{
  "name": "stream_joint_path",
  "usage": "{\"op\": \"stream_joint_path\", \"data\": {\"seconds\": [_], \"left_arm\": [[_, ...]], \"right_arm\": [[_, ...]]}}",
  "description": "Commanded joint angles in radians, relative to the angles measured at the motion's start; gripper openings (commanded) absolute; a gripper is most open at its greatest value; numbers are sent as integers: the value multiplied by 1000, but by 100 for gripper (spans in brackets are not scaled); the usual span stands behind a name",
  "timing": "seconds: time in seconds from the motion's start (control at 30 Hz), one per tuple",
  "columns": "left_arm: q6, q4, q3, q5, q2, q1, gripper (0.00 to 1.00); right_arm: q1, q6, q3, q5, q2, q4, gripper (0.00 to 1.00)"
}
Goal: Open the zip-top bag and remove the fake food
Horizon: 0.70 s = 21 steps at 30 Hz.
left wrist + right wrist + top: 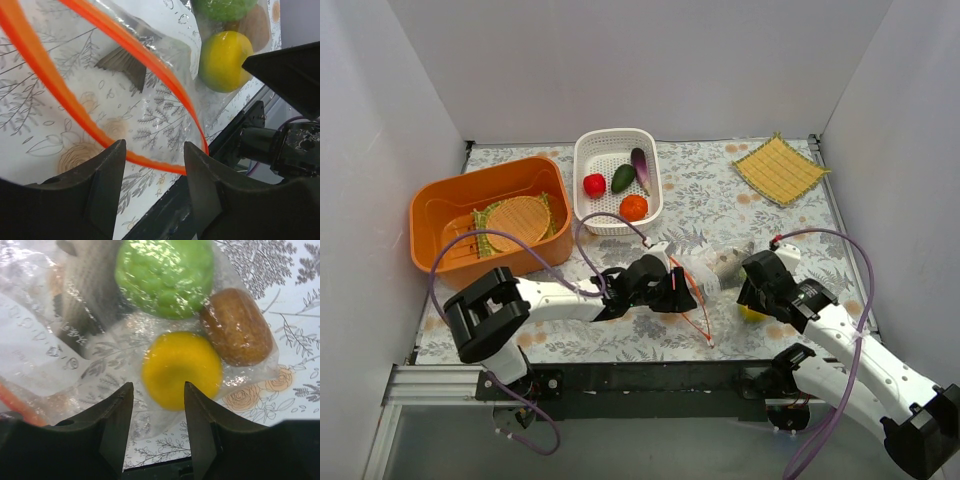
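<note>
Zip-top bag mouth faces left gripper; yellow fake food just ahead of right gripper; both grippers' jaws apart, empty

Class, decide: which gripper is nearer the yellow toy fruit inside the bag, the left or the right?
Right. The right gripper hangs open just over the yellow toy fruit; the left gripper is at the mouth of the zip-top bag, the fruit further along.

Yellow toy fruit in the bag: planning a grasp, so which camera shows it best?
Right wrist: the yellow fruit sits large and centred through the zip-top bag, beyond the open right gripper. Left wrist shows it smaller, upper right. Top external shows only a yellow sliver under that gripper.
</note>
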Motion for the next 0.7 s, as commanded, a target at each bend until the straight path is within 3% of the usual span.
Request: {"op": "stream_joint_path", "data": {"seconds": [0.0, 0.33, 0.67], "left_arm": [[-15, 124, 48, 27, 78, -25, 49], [-4, 215, 49, 40, 190, -26, 50], [15, 210, 49, 50, 202, -28, 52]], "right_arm": [[-5, 166, -35, 87, -19, -66, 54], [-30, 214, -117, 121, 41, 20, 57], [-38, 184, -46, 190, 35, -24, 69]]}}
